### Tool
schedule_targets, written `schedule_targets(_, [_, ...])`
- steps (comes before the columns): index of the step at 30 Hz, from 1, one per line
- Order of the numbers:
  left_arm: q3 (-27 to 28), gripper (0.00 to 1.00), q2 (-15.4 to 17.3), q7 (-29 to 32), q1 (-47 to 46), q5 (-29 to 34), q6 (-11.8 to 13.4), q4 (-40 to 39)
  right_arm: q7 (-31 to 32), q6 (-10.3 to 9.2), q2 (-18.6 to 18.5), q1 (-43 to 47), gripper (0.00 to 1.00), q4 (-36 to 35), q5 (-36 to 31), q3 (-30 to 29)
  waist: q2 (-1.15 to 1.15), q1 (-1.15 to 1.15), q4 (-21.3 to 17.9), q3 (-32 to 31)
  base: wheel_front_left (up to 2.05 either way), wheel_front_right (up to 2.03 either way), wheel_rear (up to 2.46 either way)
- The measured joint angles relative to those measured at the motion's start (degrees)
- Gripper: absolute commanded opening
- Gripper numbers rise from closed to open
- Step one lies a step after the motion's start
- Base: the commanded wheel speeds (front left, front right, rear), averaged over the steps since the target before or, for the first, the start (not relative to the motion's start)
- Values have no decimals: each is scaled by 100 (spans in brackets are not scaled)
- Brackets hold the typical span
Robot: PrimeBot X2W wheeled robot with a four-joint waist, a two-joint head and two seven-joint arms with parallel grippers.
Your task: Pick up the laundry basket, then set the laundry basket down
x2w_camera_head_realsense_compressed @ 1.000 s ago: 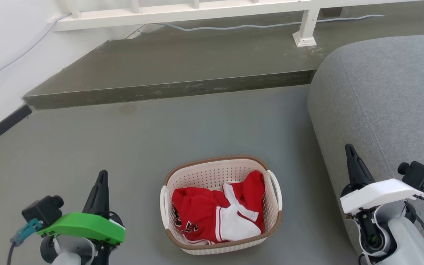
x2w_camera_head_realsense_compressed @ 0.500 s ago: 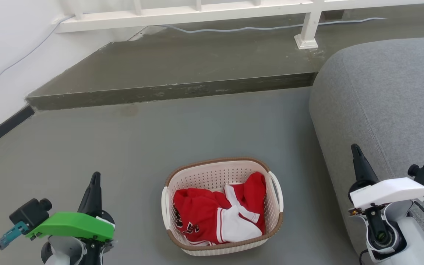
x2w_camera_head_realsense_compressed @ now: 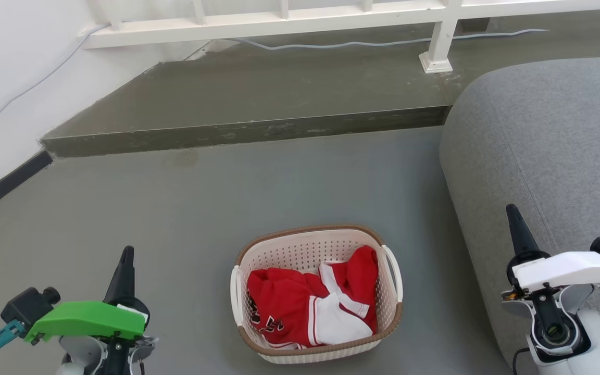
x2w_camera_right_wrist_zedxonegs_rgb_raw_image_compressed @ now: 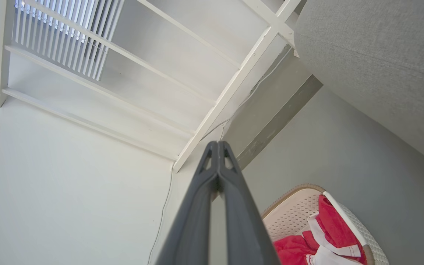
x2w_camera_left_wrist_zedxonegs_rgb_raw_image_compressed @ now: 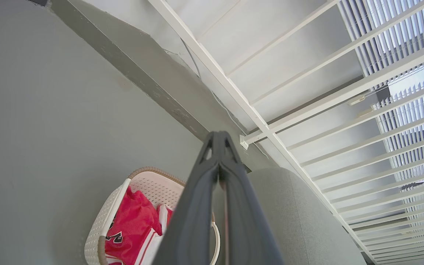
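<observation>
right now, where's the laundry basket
In the head view the laundry basket sits on the floor at bottom centre, between the left gripper and right gripper, just left of the grey sofa.

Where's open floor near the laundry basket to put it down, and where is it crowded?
Widest bare floor lies between the laundry basket and the raised step, running left to the baseboard. A smaller patch sits between the basket and the left gripper. It's tighter in the strip between the basket and the grey sofa, near the right gripper.
</observation>
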Motion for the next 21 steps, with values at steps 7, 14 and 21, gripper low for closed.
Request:
schedule_targets(7, [87,0,0,132,0,-438,-29,18,114,58,20,0,0,9,435,-141,0,0,17,-20,0,0,0])
schedule_targets(14, [197,0,1,269,0,-867,-31,43,226,114,64,0,0,20,871,-278,0,0,34,-40,0,0,0])
schedule_targets(21, [293,0,1,368,-1,-1280,-80,55,355,155,97,0,0,34,1290,-409,0,0,51,-61,0,0,0])
